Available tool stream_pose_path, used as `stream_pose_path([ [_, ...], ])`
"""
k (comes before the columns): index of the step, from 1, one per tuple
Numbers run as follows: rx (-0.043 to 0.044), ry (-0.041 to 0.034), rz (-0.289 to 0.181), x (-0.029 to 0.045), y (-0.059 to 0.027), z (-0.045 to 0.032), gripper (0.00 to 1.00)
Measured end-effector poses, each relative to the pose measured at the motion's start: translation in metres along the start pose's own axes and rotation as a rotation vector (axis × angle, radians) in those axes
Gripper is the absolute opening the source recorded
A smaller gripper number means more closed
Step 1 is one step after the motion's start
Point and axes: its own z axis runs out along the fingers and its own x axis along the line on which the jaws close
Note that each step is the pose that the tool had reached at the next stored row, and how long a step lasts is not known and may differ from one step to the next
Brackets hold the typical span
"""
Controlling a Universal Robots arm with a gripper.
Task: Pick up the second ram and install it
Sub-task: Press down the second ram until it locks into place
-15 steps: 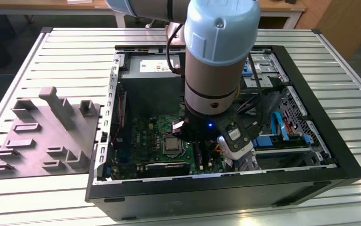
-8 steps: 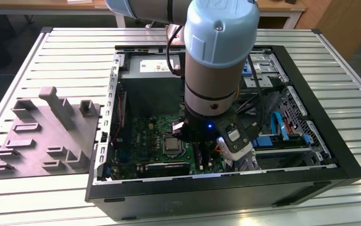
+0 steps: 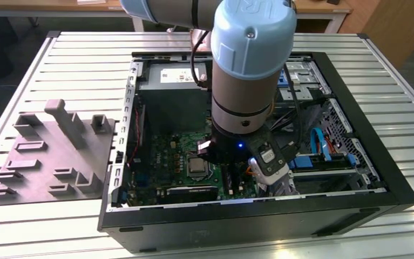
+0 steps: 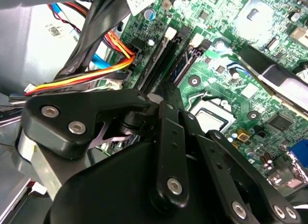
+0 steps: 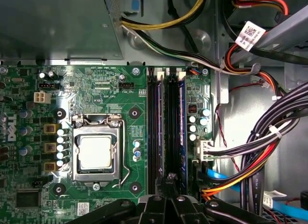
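The black linkage gripper (image 5: 168,183) is poised over the long black memory slots (image 5: 161,127), beside the dark-blue flat ram stick (image 5: 182,130); it is fully shut on nothing. Alignment with the slot should be squared.

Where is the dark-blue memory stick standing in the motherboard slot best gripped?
Likely the dark-blue memory stick by its top edge, pinched across its thin faces from straight above: it stands on edge beside the black slots, leaving only the top free.
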Motion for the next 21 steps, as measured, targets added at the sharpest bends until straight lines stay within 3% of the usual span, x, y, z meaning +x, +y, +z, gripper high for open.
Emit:
stream_pose_path([
  [21, -0.0039, 0.0003, 0.0, 0.0003, -0.0018, 0.0043, 0.1],
])
